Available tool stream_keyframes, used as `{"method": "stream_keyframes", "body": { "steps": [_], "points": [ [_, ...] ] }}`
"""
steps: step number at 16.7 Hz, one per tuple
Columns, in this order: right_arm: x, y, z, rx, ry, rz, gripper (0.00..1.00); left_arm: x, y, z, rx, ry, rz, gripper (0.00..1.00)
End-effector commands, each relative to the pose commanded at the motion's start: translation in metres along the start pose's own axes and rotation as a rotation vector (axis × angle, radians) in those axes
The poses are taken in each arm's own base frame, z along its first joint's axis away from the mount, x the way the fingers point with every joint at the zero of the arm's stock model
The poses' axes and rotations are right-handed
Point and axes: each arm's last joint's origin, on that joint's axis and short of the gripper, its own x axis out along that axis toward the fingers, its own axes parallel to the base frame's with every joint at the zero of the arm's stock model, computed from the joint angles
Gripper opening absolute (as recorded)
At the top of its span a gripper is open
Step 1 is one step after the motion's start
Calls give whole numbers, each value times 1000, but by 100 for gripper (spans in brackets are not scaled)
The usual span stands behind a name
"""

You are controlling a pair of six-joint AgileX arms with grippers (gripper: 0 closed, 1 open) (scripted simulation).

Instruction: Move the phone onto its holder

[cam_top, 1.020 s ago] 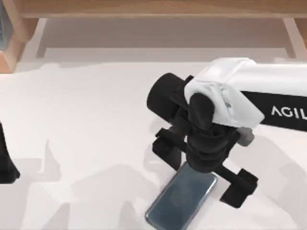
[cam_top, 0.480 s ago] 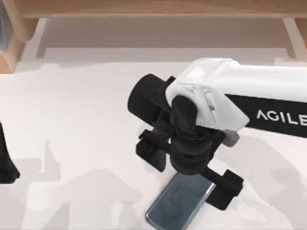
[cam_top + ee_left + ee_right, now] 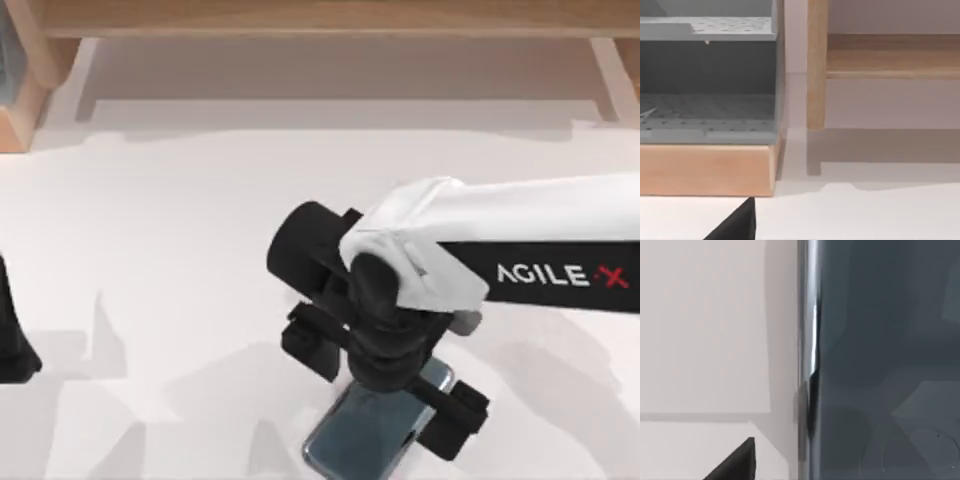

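From above, my right arm point(image 3: 540, 240) reaches in from the table's right side and bends down over the near-middle of the white table point(image 3: 180, 240). The right gripper point(image 3: 385, 385) sits directly above the phone point(image 3: 365, 440), which lies flat and slanted on the tabletop near the front edge, its far end hidden under the black wrist. The gripper's 2 dark finger blocks stand spread, 1 off the phone's left side point(image 3: 310, 345) and 1 by its right edge point(image 3: 455, 415), so the jaws look wide open across the phone; whether either block touches the phone I cannot tell. My left arm point(image 3: 15, 340) is parked at the table's far left edge, a dark shape at the border. A wooden shelf frame point(image 3: 320, 20) runs along the back.

The left wrist view looks across the white table at a grey perforated rack point(image 3: 707, 75) on a wooden base point(image 3: 707, 167), with a wooden upright point(image 3: 816, 65) beside it (a black fingertip point(image 3: 737, 225) pokes into the frame).

The right wrist view is pressed close to the phone point(image 3: 885, 360): its dark grey-blue glossy face, its thin shiny rim point(image 3: 807, 340) against the white table point(image 3: 705, 330), and a black fingertip point(image 3: 737, 462) off to the side of the rim, apart from it.
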Motion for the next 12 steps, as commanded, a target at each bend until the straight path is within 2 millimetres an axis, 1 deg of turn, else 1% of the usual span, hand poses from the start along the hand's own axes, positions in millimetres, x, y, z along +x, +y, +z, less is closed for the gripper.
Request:
{"method": "stream_keyframes", "body": {
  "steps": [2, 3, 4, 7, 12],
  "points": [
    [19, -1, 0, 0, 0, 0, 100, 0, 0, 0, 0, 0, 0, 100],
    [25, -2, 0, 0, 0, -4, 100, 0, 0, 0, 0, 0, 0, 100],
    [28, -3, -1, 0, 0, -6, 100, 0, 0, 0, 0, 0, 0, 100],
    [28, -3, -1, 0, 0, -6, 100, 0, 0, 0, 0, 0, 0, 100],
    [28, -3, -1, 0, 0, -6, 62, 0, 0, 0, 0, 0, 0, 100]
  ]
}}
